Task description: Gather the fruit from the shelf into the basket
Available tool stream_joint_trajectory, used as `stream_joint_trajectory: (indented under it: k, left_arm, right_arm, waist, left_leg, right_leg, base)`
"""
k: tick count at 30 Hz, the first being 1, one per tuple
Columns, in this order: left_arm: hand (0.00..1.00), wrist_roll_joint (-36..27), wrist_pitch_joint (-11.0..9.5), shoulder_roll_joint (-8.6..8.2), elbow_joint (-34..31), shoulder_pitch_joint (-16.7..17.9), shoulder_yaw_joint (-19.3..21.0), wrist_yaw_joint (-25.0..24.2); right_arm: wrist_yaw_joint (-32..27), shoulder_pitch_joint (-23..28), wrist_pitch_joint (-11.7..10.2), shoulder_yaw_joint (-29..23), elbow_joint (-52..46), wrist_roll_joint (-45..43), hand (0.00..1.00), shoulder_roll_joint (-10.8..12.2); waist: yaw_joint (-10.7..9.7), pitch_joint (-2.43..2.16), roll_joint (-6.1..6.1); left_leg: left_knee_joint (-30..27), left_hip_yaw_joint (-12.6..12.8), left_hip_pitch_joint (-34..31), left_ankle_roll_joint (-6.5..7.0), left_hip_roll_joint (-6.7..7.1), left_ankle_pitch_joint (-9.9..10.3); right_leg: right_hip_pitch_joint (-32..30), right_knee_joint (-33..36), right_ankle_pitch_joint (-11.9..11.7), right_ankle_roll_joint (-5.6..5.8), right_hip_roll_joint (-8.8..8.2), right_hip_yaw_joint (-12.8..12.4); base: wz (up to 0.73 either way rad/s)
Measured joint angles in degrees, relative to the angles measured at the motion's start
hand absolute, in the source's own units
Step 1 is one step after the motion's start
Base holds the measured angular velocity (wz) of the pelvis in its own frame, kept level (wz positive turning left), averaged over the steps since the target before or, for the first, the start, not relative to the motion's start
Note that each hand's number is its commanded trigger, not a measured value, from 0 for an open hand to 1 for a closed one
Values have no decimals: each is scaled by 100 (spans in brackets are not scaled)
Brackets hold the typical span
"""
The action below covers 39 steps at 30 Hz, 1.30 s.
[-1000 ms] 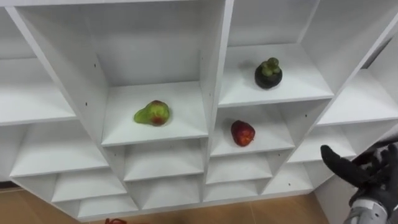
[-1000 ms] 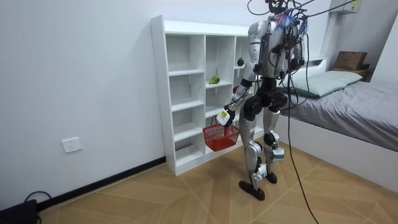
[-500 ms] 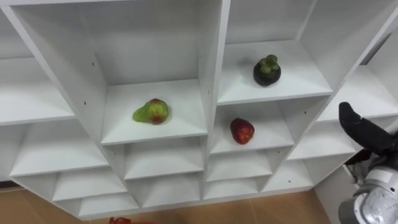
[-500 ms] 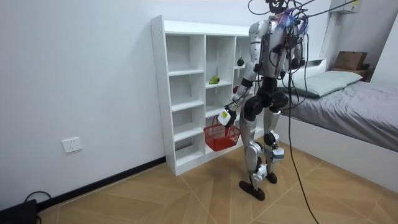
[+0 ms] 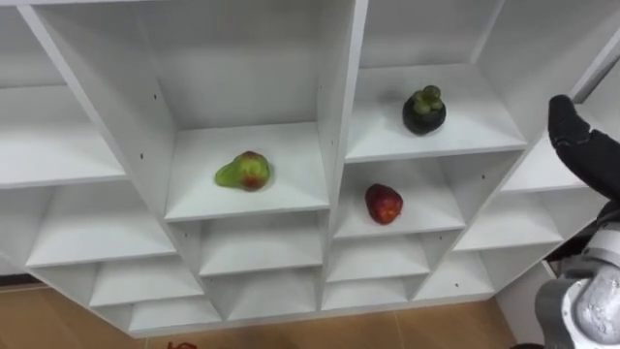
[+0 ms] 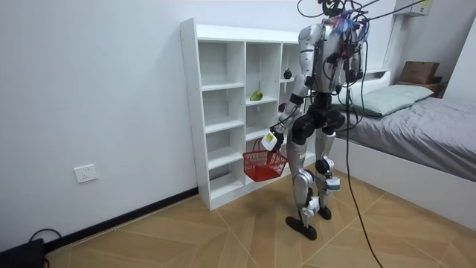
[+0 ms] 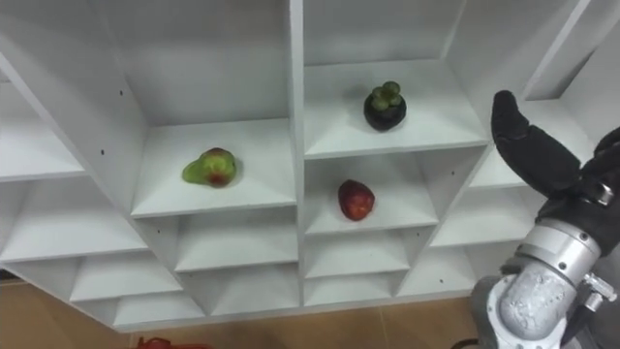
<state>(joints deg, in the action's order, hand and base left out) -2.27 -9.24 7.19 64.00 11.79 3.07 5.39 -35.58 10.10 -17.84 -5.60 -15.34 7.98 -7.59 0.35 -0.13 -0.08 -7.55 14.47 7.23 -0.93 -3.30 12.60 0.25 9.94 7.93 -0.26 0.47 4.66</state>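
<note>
A green-red pear (image 5: 243,172) lies on a middle shelf of the white closet (image 5: 334,116). In the bay to its right sits a dark mangosteen (image 5: 424,111) with a green cap, and a red apple (image 5: 384,204) lies one shelf below it. My right hand (image 7: 531,145), in a black glove, is raised at the right, level with the mangosteen's shelf and outside the bay. Its fingers are straight and hold nothing. In the room view my left hand (image 6: 271,141) hangs low, shut on the handle of a red wire basket (image 6: 262,165).
I stand close in front of the closet (image 6: 223,112), on a wooden floor. A bed (image 6: 424,141) with grey bedding is at the room view's right, just behind me. The closet's other bays hold nothing.
My right hand has risen from the lower right to the height of the mangosteen's shelf. The fruits and the basket have not moved.
</note>
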Motion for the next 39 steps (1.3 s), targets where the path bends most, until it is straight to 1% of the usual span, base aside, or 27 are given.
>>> stream_joint_trajectory:
  k: [2, 5, 7, 11, 14, 17, 20, 24, 34, 39]
  left_arm:
    - [100, 0, 7, 1, -3, -1, -8, -7]
    - [100, 19, 15, 10, 8, -79, -87, -6]
    - [100, 24, 16, 6, 12, -108, -103, -13]
    - [100, 29, 31, 7, 53, -202, -105, -16]
    - [100, 29, 55, 6, 107, -209, -105, -10]
    - [100, 28, 65, -2, 139, -211, -108, -1]
    - [100, -4, 91, -6, 139, -210, -153, 30]
    - [100, -23, 175, -4, 138, -234, -394, 62]
    - [100, -55, 181, 13, 135, -352, -782, 33]
    - [100, -53, 181, 14, 128, -398, -782, 15]
  right_arm:
    - [15, 0, 18, 107, -41, -70, 0, -49]
    - [275, -4, 49, 427, -127, -137, 0, -153]
    - [470, -5, 59, 551, -168, -197, 0, -166]
    - [780, -15, 160, 737, -239, -377, 0, -217]
    - [890, -149, 183, 833, -239, -377, 0, -228]
    - [918, -205, 243, 878, -239, -376, 0, -224]
    - [1016, -208, 252, 896, -239, -375, 0, -218]
    - [1086, -232, 300, 1015, -239, -376, 0, -214]
    - [1128, -243, 305, 1205, -239, -376, 0, -210]
    - [1125, -243, 304, 1263, -238, -375, 0, -210]
  waist:
    - [14, 0, -1]
    - [34, -1, -2]
    - [76, -3, -8]
    - [185, -3, -21]
    - [187, -1, -19]
    - [179, 2, -15]
    - [174, 6, -8]
    - [163, 7, -10]
    - [159, 11, -5]
    - [152, 12, 3]
  left_leg:
    - [0, -1, -12, 0, 0, 0]
    - [-1, -4, -47, 0, 0, -1]
    - [-3, -11, -54, 0, -1, -1]
    - [-3, -17, -65, 0, -2, -1]
    - [-3, -20, -66, 0, -3, -1]
    - [-3, -25, -66, 0, -5, -1]
    - [-4, -50, -61, 0, -6, -1]
    - [-9, -50, -66, 1, -5, -2]
    - [-18, -55, -55, 2, -2, -2]
    - [-18, -54, -56, 2, -3, -2]
  right_leg:
    - [-1, -2, -1, 0, 0, 3]
    - [-25, -7, -1, 0, -3, 11]
    - [-43, -6, -1, 0, -5, 17]
    - [-49, -6, -4, -3, -12, 34]
    - [-48, -6, -7, -5, -13, 43]
    - [-45, -6, -10, -8, -14, 53]
    - [-39, 0, -15, -10, -13, 54]
    - [-27, 13, -16, -11, -17, 60]
    - [-29, -12, -32, -6, -15, 48]
    - [-28, -15, -34, -7, -14, 49]
  base:
    - [0]
    - [0]
    - [0]
    - [0]
    - [1]
    - [0]
    - [0]
    - [0]
    - [0]
    - [0]
